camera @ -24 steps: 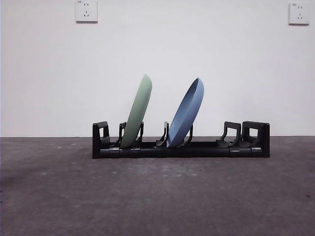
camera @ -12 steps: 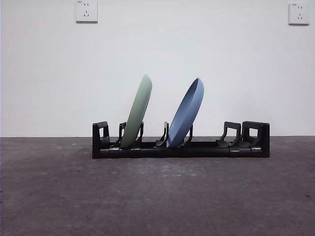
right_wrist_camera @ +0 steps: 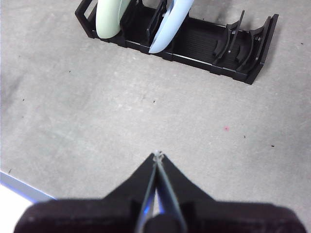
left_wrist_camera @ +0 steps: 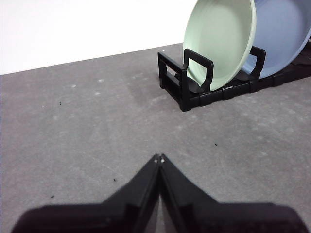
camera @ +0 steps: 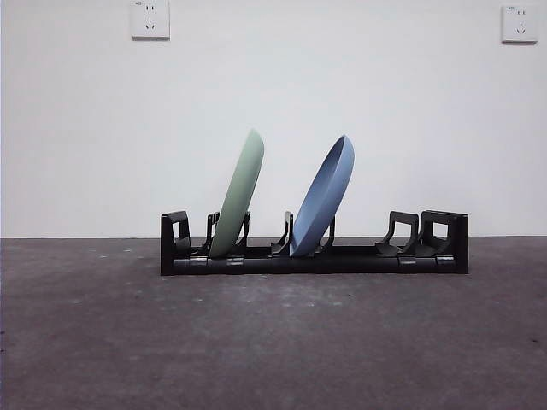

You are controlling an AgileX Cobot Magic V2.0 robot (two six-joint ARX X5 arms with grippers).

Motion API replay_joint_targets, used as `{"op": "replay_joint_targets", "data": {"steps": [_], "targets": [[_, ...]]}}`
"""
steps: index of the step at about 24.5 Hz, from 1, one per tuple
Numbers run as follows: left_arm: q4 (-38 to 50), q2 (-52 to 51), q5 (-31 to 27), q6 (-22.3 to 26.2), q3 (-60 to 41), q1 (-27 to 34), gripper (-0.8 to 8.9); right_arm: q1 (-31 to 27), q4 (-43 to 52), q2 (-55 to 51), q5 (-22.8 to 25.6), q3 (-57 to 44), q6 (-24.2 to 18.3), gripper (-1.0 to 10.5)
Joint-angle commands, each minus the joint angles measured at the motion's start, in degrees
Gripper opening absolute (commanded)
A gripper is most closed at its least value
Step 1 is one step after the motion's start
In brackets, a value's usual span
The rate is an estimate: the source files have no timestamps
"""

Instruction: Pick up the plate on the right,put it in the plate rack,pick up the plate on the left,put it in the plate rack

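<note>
The long black plate rack (camera: 359,258) stands across the middle of the table. A pale green plate (camera: 240,195) leans in a slot near its left end, and a blue plate (camera: 325,196) leans in a slot near the middle. Both tilt to the right. The left wrist view shows the rack (left_wrist_camera: 180,87) with the green plate (left_wrist_camera: 218,43) and blue plate (left_wrist_camera: 282,34) well away from my left gripper (left_wrist_camera: 159,158), which is shut and empty. My right gripper (right_wrist_camera: 158,154) is shut too, far back from the rack (right_wrist_camera: 243,53) over bare table.
The dark grey tabletop (camera: 273,342) stretches in front of the rack. A white wall with two sockets (camera: 149,19) stands behind. The table's edge (right_wrist_camera: 19,187) shows near the right gripper. Neither arm appears in the front view.
</note>
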Motion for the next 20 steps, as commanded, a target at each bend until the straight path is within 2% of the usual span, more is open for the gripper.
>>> {"op": "replay_joint_targets", "data": {"steps": [1, 5, 6, 9, 10, 13, 14, 16, 18, 20], "targets": [[0.4, 0.4, -0.1, -0.6, -0.6, 0.2, -0.04, 0.0, 0.4, 0.0, 0.3, -0.3, 0.2, 0.0], [0.4, 1.6, -0.1, -0.6, -0.6, 0.2, -0.04, 0.0, 0.4, 0.0, 0.2, -0.3, 0.2, 0.0], [0.4, 1.9, -0.1, -0.6, -0.6, 0.2, -0.04, -0.2, 0.6, -0.2, 1.0, -0.3, 0.2, 0.0], [0.4, 2.6, -0.1, -0.6, -0.6, 0.2, -0.04, -3.1, 5.0, -3.6, 6.4, -0.4, -3.4, 0.0], [0.4, 2.7, -0.1, -0.6, -0.6, 0.2, -0.04, -5.1, 8.2, -5.9, 5.7, -0.7, -3.5, 0.0], [0.4, 2.9, -0.1, -0.6, -0.6, 0.2, -0.04, -12.7, 20.3, -15.9, -3.1, -4.8, -3.3, 0.0], [0.4, 3.0, -0.1, -0.6, -0.6, 0.2, -0.04, -15.6, 23.6, -20.0, -3.9, -7.3, -3.5, 0.0], [0.4, 3.0, -0.1, -0.6, -0.6, 0.2, -0.04, -20.0, 28.6, -27.2, -0.2, -13.5, -5.0, 0.0], [0.4, 3.1, -0.1, -0.6, -0.6, 0.2, -0.04, -22.5, 34.6, -34.3, 6.9, -22.7, -5.8, 0.0], [0.4, 3.1, -0.1, -0.6, -0.6, 0.2, -0.04, -23.7, 40.0, -39.3, 8.3, -31.1, -5.5, 0.0]]}}
